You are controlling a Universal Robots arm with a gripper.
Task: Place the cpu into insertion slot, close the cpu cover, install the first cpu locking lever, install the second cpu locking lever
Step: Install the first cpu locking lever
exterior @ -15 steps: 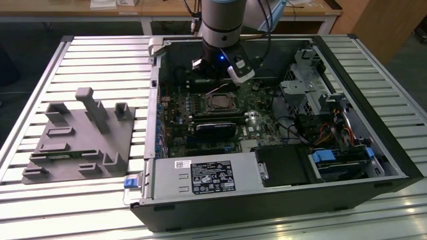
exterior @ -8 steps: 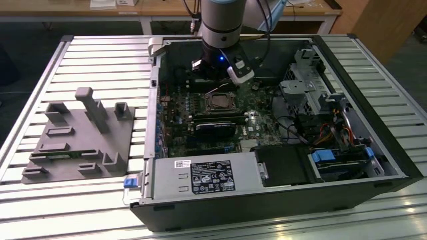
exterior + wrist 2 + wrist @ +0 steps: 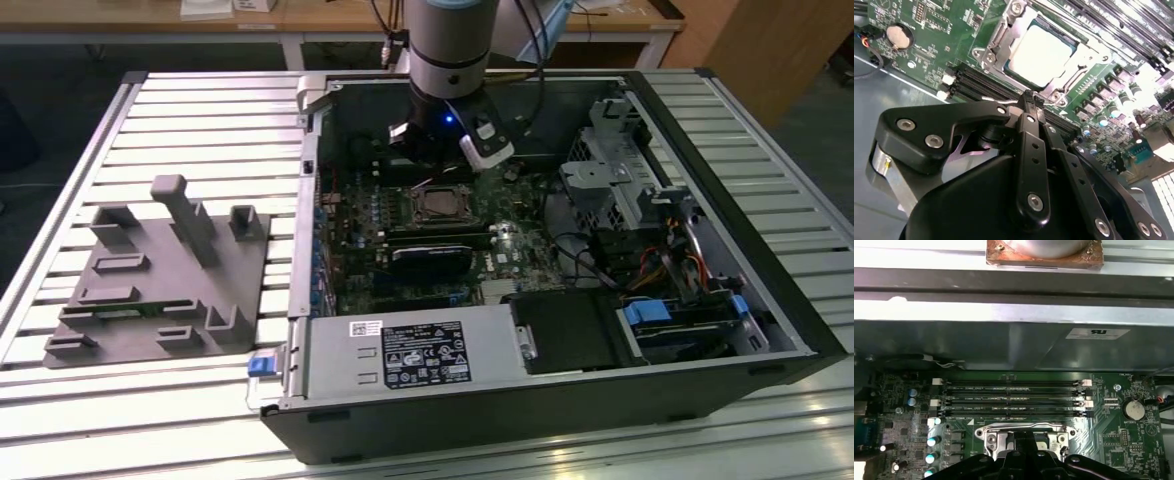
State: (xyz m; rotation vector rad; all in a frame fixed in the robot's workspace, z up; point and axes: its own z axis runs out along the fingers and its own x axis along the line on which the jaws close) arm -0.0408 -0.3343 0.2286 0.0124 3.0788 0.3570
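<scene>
The cpu (image 3: 1041,52), a silver-grey square, lies in the insertion slot (image 3: 437,207) on the green motherboard. The cpu cover (image 3: 1090,54) lies flat around it as a bright metal frame. In the second wrist view my gripper (image 3: 1029,96) is shut, its black fingers meeting in one tip just off the socket's edge, over the long memory slots. A thin bright metal rod (image 3: 999,101) runs beside that tip. In the exterior view the gripper (image 3: 430,178) hangs just behind the socket. The first wrist view has the gripper (image 3: 1021,449) right in front of the socket frame (image 3: 989,432).
Long black memory slots (image 3: 1014,400) lie between the socket and the case wall (image 3: 1004,340). A coin battery (image 3: 1133,409) sits nearby. A black block (image 3: 434,250), a power supply (image 3: 414,350) and a drive cage (image 3: 614,180) crowd the case. A grey fixture (image 3: 160,270) stands on the exterior view's left.
</scene>
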